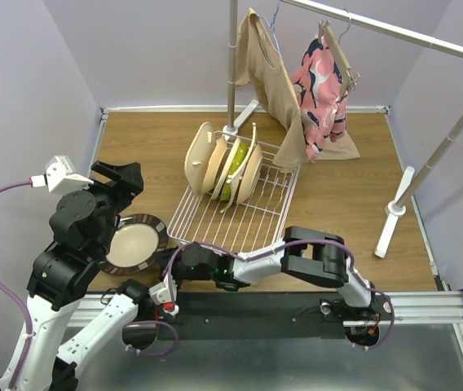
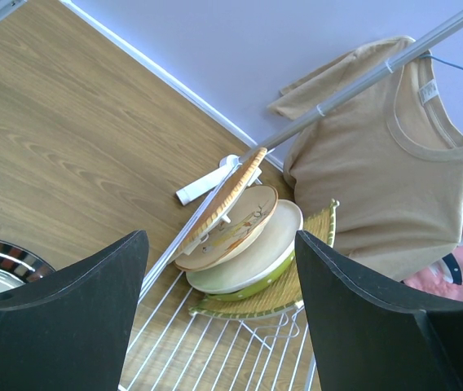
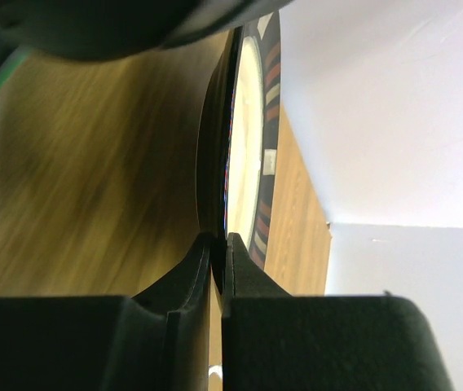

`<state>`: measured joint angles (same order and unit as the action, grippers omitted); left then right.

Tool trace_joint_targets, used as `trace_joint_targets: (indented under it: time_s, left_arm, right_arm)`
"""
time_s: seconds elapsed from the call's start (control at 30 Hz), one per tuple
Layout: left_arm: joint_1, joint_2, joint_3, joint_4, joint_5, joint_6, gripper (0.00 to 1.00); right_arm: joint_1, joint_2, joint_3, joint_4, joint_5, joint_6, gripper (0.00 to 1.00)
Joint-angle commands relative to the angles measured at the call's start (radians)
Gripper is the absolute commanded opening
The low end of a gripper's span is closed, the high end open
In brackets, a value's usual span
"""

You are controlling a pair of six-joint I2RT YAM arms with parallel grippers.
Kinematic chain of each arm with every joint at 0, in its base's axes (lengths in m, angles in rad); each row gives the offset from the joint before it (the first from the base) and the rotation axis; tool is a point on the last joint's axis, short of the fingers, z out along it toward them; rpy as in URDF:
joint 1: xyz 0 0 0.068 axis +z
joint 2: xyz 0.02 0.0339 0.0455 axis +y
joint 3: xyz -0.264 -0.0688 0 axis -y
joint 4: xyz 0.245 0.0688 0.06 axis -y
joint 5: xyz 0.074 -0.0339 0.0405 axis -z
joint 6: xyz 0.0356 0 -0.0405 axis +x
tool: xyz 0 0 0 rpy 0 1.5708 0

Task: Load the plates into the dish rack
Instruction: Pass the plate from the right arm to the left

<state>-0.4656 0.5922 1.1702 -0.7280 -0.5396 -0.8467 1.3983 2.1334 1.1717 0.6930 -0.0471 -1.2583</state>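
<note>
Currently, nearest the bases, the R gripper (image 1: pixel 165 259) is extended across to the L side of the wooden table (image 1: pixel 354 195). Its jaws are nearly together and pinched on the near-right rim of the dark-rimmed plate (image 1: pixel 136 243). In the R wrist view the rim is seen clamped between both fingers (image 3: pixel 184 281). The plate is viewed edge-on there, w/ a cream centre and a striped dark border. The plate is raised off the table at the held rim. Its L edge is hidden by the L arm (image 1: pixel 72 244).

Just behind that plate the L gripper (image 1: pixel 121 175) is held above the table, jaws spread wide, nothing between them. In the L wrist view the rack's contents are framed betw. its fingers, and a bit of the dark-rimmed plate is seen at lower left.

Mid-table the dish rack (image 1: pixel 252 216) is set just right of the held plate, w/ its near-left corner close to the R gripper. At its far end items are stood on edge betw. the prongs, leaning together: tan plate (image 2: pixel 230 191), floral plate (image 2: pixel 235 228), cream plate (image 2: pixel 256 252), lime-green plate (image 2: pixel 256 287), then a woven mat (image 2: pixel 244 308).

Farthest back, a clothes rail (image 1: pixel 233 57) is seen w/ a tan T-shirt (image 1: pixel 268 73) and a pink patterned garment (image 1: pixel 317 90) on hangers. A white stand foot (image 1: pixel 394 213) rests on the table at far right.
</note>
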Motion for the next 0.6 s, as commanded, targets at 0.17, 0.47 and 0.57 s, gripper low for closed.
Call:
trace_joint_targets:
  time_s: [0.17,0.47,0.57]
  left_arm:
    - [0.005,-0.017,0.012,0.007,-0.026,-0.011,0.81]
    - [0.005,-0.006,0.069,0.001,-0.026,-0.008,0.81]
    - [0.005,0.006,0.1,-0.001,-0.028,0.0,0.81]
  right_arm:
    - [-0.015,-0.038,0.115,0.161,-0.025,-0.038,0.01]
    - [-0.019,-0.041,0.178,0.161,-0.031,-0.026,0.01]
    - [-0.021,-0.043,0.19,0.161,-0.036,-0.026,0.01]
